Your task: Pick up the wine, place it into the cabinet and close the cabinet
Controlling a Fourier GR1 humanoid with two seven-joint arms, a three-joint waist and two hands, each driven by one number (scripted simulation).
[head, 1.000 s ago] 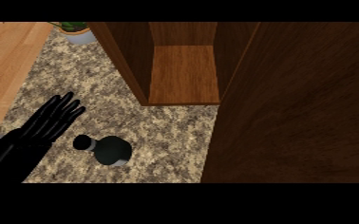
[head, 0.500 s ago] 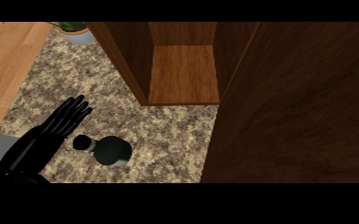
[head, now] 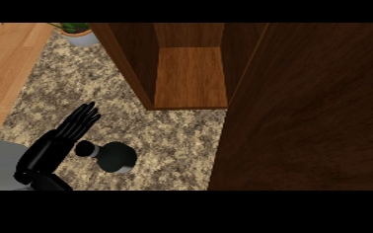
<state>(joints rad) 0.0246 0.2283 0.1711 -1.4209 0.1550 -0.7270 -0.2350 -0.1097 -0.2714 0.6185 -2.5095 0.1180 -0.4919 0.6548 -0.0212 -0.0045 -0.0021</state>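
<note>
Head view: left robot hand (head: 62,138) spread flat, just beside the dark glass wine bottle (head: 113,157) standing ungrasped on the speckled granite tabletop (head: 175,138). Beyond, the brown wooden cabinet (head: 191,76) gapes open, nothing placed yet.

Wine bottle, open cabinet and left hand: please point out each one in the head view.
wine bottle (head: 116,158), head view, on its dark body
cabinet (head: 191,76), head view, on its bare wooden shelf
left hand (head: 64,135), head view, on the back of the hand
</note>
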